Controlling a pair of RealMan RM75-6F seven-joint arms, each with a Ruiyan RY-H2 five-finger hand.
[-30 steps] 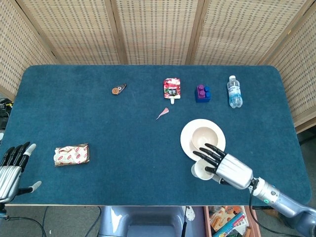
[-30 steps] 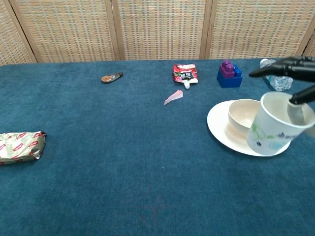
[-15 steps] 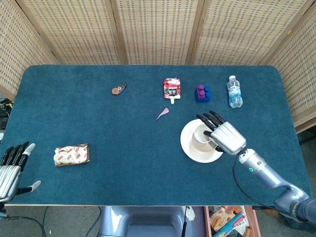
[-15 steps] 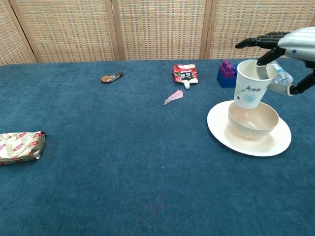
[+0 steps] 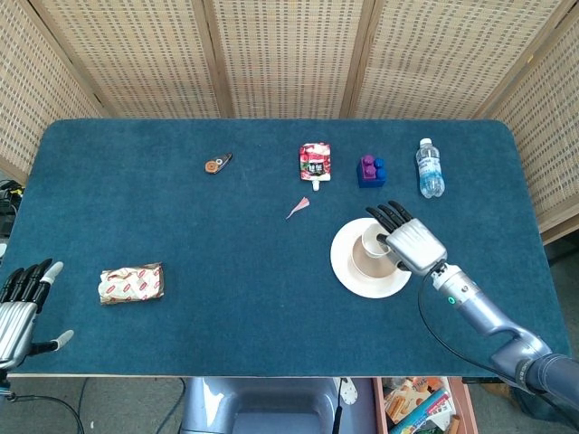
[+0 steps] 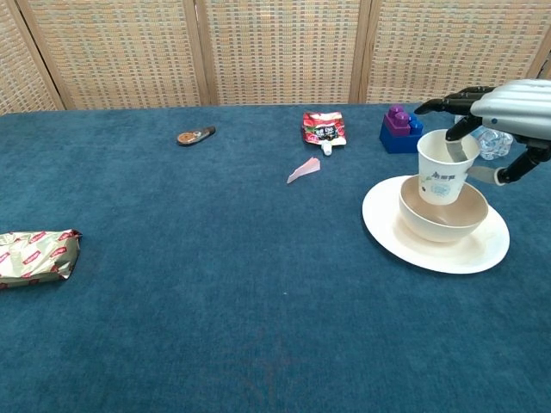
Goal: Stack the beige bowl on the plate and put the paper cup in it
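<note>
The beige bowl (image 6: pixel 441 218) (image 5: pixel 367 258) sits on the white plate (image 6: pixel 405 243) (image 5: pixel 346 270) at the table's right. The paper cup (image 6: pixel 445 167) (image 5: pixel 374 240) is held upright just over the bowl. My right hand (image 6: pixel 499 110) (image 5: pixel 412 244) holds the cup at its rim, one finger inside it, the other fingers stretched out above. My left hand (image 5: pixel 20 312) hangs at the table's near left corner, fingers apart, holding nothing; the chest view does not show it.
A snack packet (image 5: pixel 132 283) (image 6: pixel 36 256) lies near left. Along the far side lie a small brown tool (image 5: pixel 216 164), a red pouch (image 5: pixel 315 162), a pink scrap (image 5: pixel 298 208), purple and blue blocks (image 5: pixel 371 170) and a water bottle (image 5: pixel 430 168).
My right hand carried the cup from the near side of the plate up over the bowl, then lowered it towards the bowl. The left hand stayed put.
</note>
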